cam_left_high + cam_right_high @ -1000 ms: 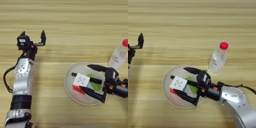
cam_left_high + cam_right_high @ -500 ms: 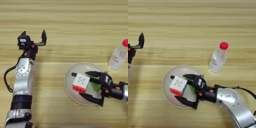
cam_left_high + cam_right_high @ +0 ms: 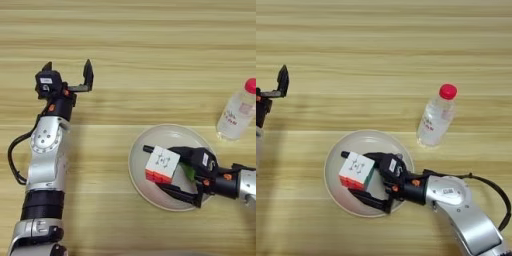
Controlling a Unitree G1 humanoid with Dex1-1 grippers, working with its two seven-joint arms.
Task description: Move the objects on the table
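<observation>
Nearest the front edge of the table (image 3: 150, 45), toward its right side, we see a pale round plate (image 3: 336, 190) holding the puzzle cube (image 3: 357, 171), white face up with red and orange along its near side. Our right gripper (image 3: 368, 177) reaches in from the right front corner, low over the plate. Its two black fingers are spread, one running along the far side of the cube and the other along its near side, so the cube sits between them; we cannot tell whether either finger touches it. A sliver of the flat green block (image 3: 188, 171) shows just to the right of the cube, under the gripper body. The black marker pen shows one black end past the cube's far left side.

Farther back, just beyond the plate's right rim and apart from it, the small clear bottle (image 3: 436, 117) stands upright with its red cap on.

Along the left edge, our left arm is raised above the table, and its gripper (image 3: 67, 72) sits at the far end with both fingers spread wide, holding nothing.
</observation>
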